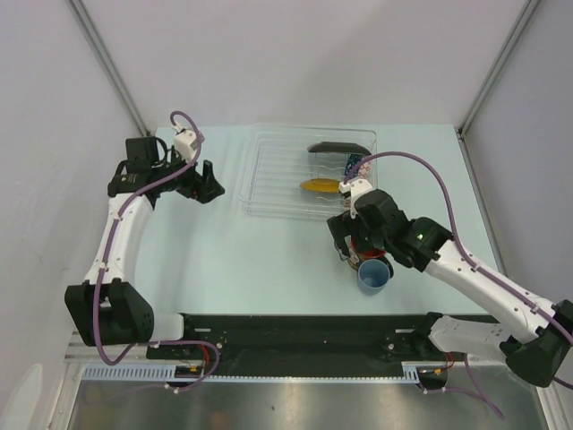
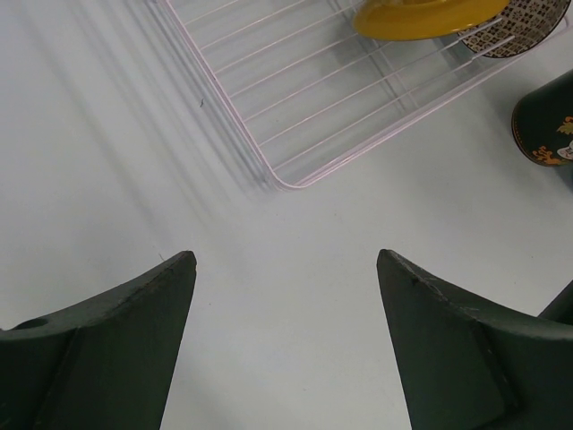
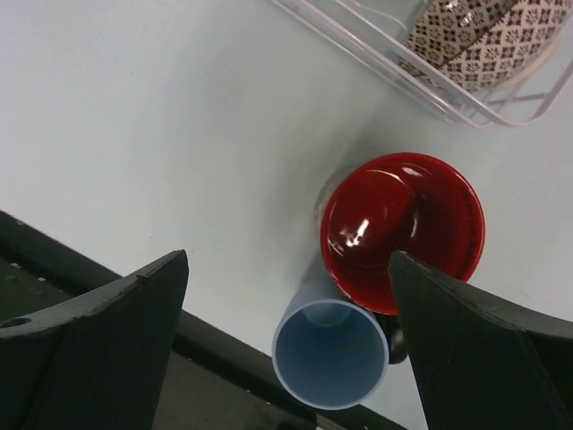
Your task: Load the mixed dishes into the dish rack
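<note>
The clear dish rack [image 1: 277,175] stands at the back middle of the table. In it are the black square plate [image 1: 338,148], the yellow plate [image 1: 320,186] and the patterned bowl [image 3: 483,31]; something blue [image 1: 353,163] shows beside them. The red-inside cup [image 3: 403,228] and the light blue cup [image 3: 331,354] stand upright, touching, on the table just in front of the rack's near right corner. My right gripper [image 3: 288,260] is open and empty above them; in the top view [image 1: 345,240] it hovers over the red-inside cup. My left gripper [image 2: 285,255] is open and empty over bare table left of the rack.
The black rail [image 1: 295,327] runs along the table's near edge, close to the light blue cup [image 1: 374,276]. In the left wrist view the rack's near corner [image 2: 286,179], the yellow plate [image 2: 430,16] and the red-inside cup's dark outside [image 2: 546,125] show.
</note>
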Action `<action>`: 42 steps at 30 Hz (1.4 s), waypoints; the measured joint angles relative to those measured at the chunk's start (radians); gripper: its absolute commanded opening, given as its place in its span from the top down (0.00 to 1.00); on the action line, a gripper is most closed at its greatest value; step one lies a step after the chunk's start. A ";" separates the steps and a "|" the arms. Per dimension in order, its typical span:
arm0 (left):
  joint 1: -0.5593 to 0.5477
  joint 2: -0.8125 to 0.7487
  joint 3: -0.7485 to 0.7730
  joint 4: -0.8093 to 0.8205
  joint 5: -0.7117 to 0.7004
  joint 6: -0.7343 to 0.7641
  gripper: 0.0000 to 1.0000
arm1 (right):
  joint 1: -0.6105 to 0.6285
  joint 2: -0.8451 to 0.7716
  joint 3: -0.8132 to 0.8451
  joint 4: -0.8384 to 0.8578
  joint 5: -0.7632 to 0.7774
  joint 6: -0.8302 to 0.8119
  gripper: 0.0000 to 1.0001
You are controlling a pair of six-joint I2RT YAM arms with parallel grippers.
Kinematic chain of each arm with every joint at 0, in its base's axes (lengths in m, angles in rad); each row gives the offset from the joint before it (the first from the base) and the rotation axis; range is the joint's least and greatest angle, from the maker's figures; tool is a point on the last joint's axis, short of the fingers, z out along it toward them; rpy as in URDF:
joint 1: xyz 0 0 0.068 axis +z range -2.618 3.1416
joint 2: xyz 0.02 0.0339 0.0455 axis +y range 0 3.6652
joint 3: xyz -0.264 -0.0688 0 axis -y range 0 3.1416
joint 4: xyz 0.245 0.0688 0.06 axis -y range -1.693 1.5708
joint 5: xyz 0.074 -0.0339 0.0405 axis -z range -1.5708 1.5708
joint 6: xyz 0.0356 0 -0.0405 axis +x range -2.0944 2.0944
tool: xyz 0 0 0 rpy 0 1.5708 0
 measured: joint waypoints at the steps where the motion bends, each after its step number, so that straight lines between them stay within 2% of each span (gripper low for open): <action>1: 0.000 -0.002 -0.002 0.000 0.000 0.000 0.12 | 0.000 0.008 -0.002 -0.005 0.010 0.000 0.05; 18: 0.000 -0.004 -0.003 0.003 -0.016 0.000 0.12 | 0.003 0.142 -0.131 -0.009 0.075 0.032 0.25; 27: 0.000 -0.004 -0.003 0.003 -0.019 0.001 0.12 | -0.002 0.214 -0.132 0.038 0.064 0.050 0.29; 37: 0.000 -0.004 -0.003 0.002 -0.025 0.002 0.12 | -0.028 0.341 -0.132 0.090 0.050 0.054 0.48; 42: 0.000 -0.004 -0.003 0.002 -0.025 0.001 0.12 | -0.047 0.373 -0.132 0.097 0.062 0.054 0.54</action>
